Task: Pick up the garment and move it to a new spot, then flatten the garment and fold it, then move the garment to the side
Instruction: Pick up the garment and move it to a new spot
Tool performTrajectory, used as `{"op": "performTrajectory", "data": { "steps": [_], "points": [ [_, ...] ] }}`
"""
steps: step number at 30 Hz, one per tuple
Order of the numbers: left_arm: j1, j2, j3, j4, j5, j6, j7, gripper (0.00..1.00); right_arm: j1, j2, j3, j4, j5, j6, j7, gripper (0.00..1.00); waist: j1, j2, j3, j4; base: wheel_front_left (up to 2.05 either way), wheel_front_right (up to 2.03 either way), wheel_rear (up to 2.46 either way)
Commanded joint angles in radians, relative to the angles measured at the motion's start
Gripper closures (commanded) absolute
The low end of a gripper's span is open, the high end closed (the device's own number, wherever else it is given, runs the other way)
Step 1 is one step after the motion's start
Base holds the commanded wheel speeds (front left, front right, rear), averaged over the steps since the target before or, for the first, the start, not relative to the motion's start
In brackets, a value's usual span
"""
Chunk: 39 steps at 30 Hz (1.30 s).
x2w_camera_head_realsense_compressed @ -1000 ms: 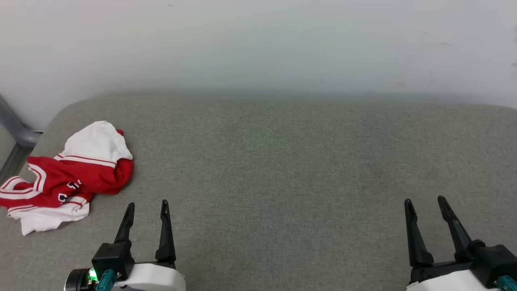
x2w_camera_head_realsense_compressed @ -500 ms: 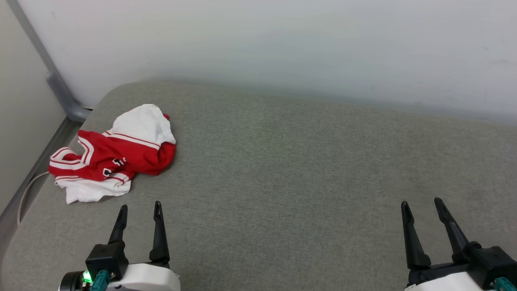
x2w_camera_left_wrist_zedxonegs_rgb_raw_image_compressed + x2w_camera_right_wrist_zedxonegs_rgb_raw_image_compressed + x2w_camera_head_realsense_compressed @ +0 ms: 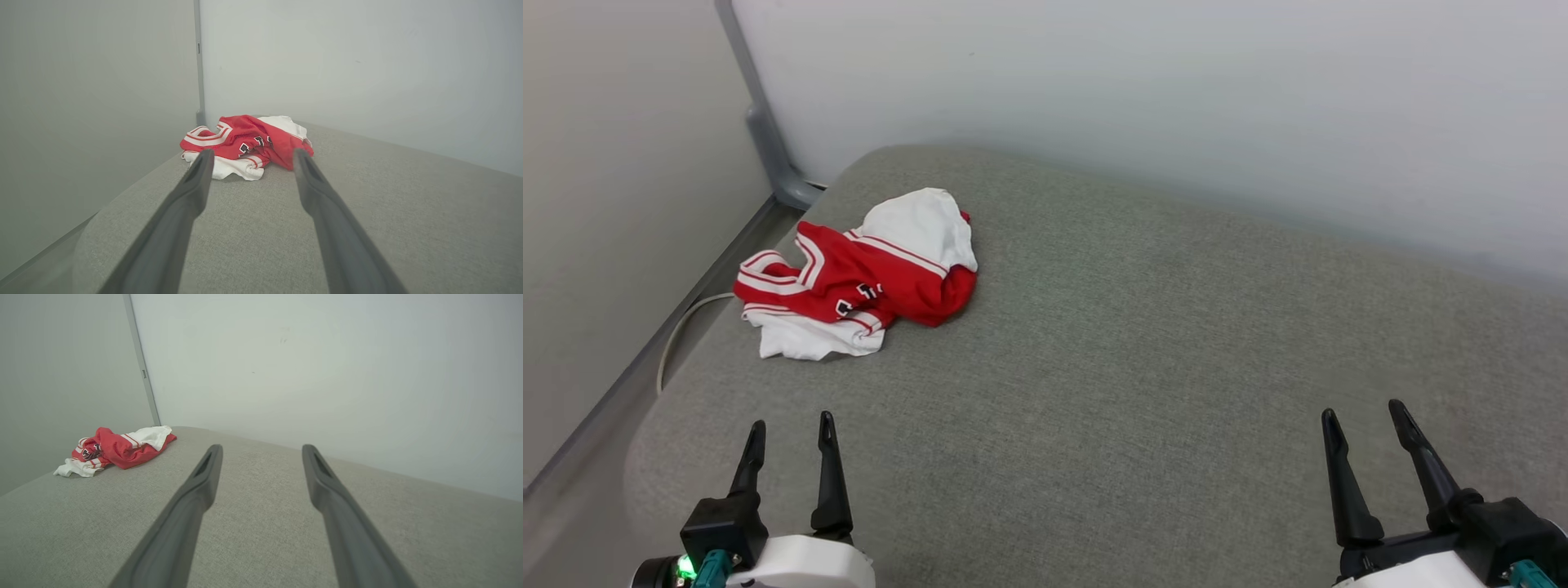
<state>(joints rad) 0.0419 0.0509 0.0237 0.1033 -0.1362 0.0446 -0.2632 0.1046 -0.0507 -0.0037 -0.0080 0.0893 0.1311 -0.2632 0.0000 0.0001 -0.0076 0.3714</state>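
The garment (image 3: 858, 278) lies crumpled near the far left corner of the grey cushion (image 3: 1143, 343). The left gripper (image 3: 792, 421) hangs over the near edge, fingers apart and empty, well short of it. The right gripper (image 3: 1363, 409), likewise spread, sits further right along that edge. Best reach with the left, pinch a raised red fold, and lift clear before carrying.

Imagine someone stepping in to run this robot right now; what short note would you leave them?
Red jersey shirt with white sleeves: crumpled in a heap near the far left corner of the grey fabric cushion.
Left gripper: open, empty, aimed toward the shirt, not touching it.
Right gripper: open, empty, above bare cushion.
Done: nothing yet.
To do: pick it up, move it, flatten, fold, set aside.
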Motion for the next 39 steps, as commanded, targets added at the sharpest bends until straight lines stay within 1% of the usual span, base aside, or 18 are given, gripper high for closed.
{"op": "performTrajectory", "data": {
  "steps": [1,8,16,20,24,25,29,32,35,39],
  "points": [
    [0.01,-0.001,0.004,0.001,-0.003,0.0,-0.002,0.0,0.008,0.001,0.0,-0.003,0.001,-0.001,-0.002,0.0,0.0,-0.0001,-0.002,0.024,0.0,0.0,0.0],
    [0.014,-0.001,0.016,0.007,-0.007,-0.005,-0.002,0.0,0.012,0.001,0.004,0.001,-0.001,-0.001,-0.002,0.0,0.0,-0.0001,-0.003,0.064,0.0,0.0,0.0],
    [-0.007,-0.001,0.043,0.013,-0.018,-0.012,-0.002,0.0,0.001,0.001,0.01,-0.002,-0.009,-0.001,-0.002,0.0,0.0,-0.0001,0.003,0.054,0.0,0.0,0.0],
    [-0.065,0.007,0.097,0.019,-0.035,-0.049,-0.002,0.0,-0.018,0.001,0.013,-0.014,-0.031,-0.001,-0.002,0.0,0.0,-0.0001,0.031,0.031,0.0,0.0,0.0],
    [-0.169,0.04,0.149,0.035,-0.033,-0.089,-0.002,0.0,-0.042,0.001,0.015,-0.03,-0.058,-0.001,-0.002,0.0,0.0,-0.0001,0.081,-0.005,0.0,0.0,0.0],
    [-0.202,0.058,0.163,0.046,-0.034,-0.101,-0.002,0.0,-0.051,0.001,0.015,-0.036,-0.065,-0.001,-0.002,0.0,0.0,-0.0001,0.095,-0.014,0.0,0.0,0.0],
    [-0.322,0.101,0.226,0.052,-0.043,-0.118,-0.002,0.0,-0.09,0.001,0.022,-0.065,-0.098,-0.001,-0.002,0.0,0.0,-0.0001,0.162,-0.062,0.0,0.0,0.0],
    [-0.414,0.139,0.256,0.066,-0.056,-0.135,-0.002,0.0,-0.117,0.001,0.018,-0.094,-0.117,-0.001,-0.002,0.0,0.0,-0.0001,0.212,-0.091,0.0,0.0,0.0],
    [-0.5,0.182,0.265,0.092,-0.068,-0.15,-0.002,0.0,-0.139,0.001,0.017,-0.122,-0.136,-0.001,-0.002,0.0,0.0,-0.0001,0.261,-0.111,0.0,0.0,0.0],
    [-0.625,0.241,0.245,0.182,-0.09,-0.165,-0.002,0.0,-0.168,0.0,0.014,-0.151,-0.158,-0.001,-0.002,0.0,0.0,-0.0001,0.319,-0.13,0.0,0.0,0.0]
  ]
}}
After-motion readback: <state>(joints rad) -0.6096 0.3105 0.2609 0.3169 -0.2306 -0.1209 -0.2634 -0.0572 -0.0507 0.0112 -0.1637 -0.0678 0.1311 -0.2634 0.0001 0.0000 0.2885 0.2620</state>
